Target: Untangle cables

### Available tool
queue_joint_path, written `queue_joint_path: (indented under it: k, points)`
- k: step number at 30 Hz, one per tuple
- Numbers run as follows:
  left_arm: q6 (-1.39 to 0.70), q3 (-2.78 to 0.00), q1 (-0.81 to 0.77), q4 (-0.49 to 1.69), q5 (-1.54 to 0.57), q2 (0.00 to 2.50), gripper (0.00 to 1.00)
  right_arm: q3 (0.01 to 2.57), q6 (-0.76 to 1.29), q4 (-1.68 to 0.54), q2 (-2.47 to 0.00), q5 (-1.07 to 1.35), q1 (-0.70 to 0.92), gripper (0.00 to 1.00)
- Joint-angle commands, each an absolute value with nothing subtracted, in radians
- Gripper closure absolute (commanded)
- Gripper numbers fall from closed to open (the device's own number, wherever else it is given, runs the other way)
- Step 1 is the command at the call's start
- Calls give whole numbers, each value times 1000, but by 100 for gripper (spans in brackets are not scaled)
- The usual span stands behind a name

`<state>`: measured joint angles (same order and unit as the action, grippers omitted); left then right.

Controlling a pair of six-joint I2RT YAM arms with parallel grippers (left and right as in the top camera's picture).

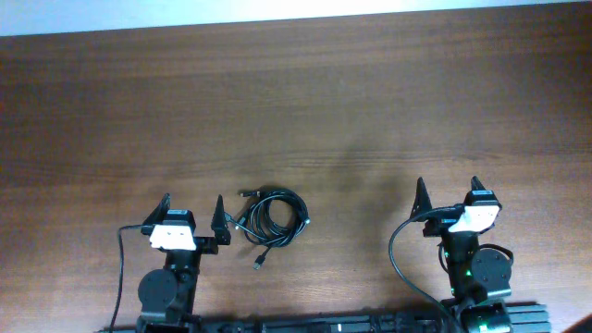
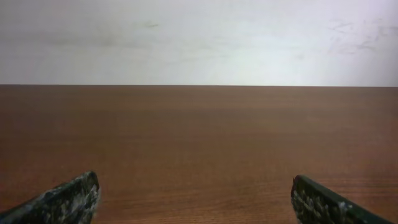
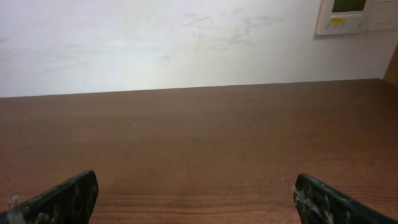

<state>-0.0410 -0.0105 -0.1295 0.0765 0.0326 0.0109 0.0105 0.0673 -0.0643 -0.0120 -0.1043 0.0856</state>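
Table [image 1: 296, 111] carries both arms at its near edge. Left gripper [image 1: 192, 211] and right gripper [image 1: 449, 196] stand wide apart, empty. Cables [image 1: 270, 220] lie coiled just beside the left one; best pinch one outer loop, not the bundle.

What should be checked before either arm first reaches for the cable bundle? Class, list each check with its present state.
1. Left gripper open and holding nothing: ok.
2. Right gripper open and holding nothing: ok.
3. Cables located: ok, one looped bundle on the table, close beside the left gripper.
4. Free plug end to start from: ok, one sticks out toward the robot.
5. Cables visible in a wrist view: not ok, both show only bare table and wall.
6. Which strand crosses over which: cannot tell, too small from overhead.
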Motion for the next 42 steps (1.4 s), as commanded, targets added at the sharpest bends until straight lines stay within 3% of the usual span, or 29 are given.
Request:
queue_joint_path:
  k: [1,33,42]
  points:
    - [-32,-9,-130,84,21,5,1,6,59,-72,-4,-102,77,1]
    - [-29,-17,-130,93,23,5,1,6,59,-73,-4,-102,77,1]
    - [-28,-191,-130,298,21,52,1,6,59,-72,-4,-102,77,1]
